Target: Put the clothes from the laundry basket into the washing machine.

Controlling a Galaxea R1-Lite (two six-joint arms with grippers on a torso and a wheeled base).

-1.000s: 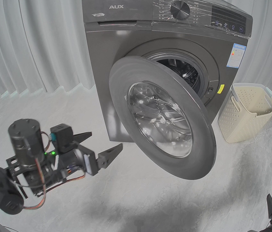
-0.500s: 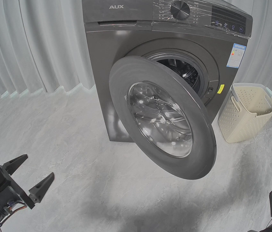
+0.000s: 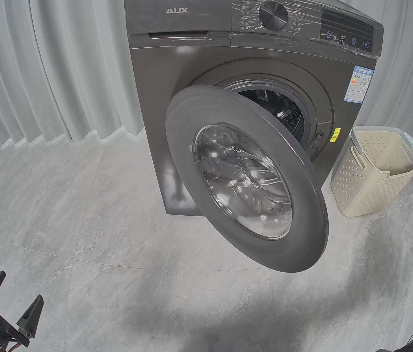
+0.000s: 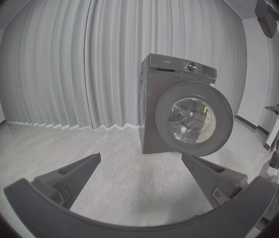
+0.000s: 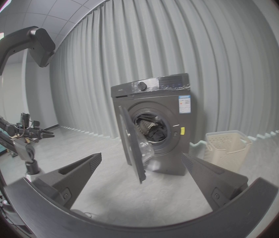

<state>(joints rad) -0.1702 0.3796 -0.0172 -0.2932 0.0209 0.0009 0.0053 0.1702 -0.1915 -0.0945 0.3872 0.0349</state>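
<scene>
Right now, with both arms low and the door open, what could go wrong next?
The open door juts out in front of the drum; an arm reaching from the left tool side could strike it. The basket looks empty, so a grab there may close on nothing.

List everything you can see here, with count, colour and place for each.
washing machine: one, dark grey, before the curtain, door swung open
laundry basket: one, cream, on the floor right of the washing machine
curtain: one, white, pleated, along the back
floor: one, pale grey marbled tiles
left gripper: one, black, open, low above the floor
right gripper: one, black, open, facing the washing machine
</scene>
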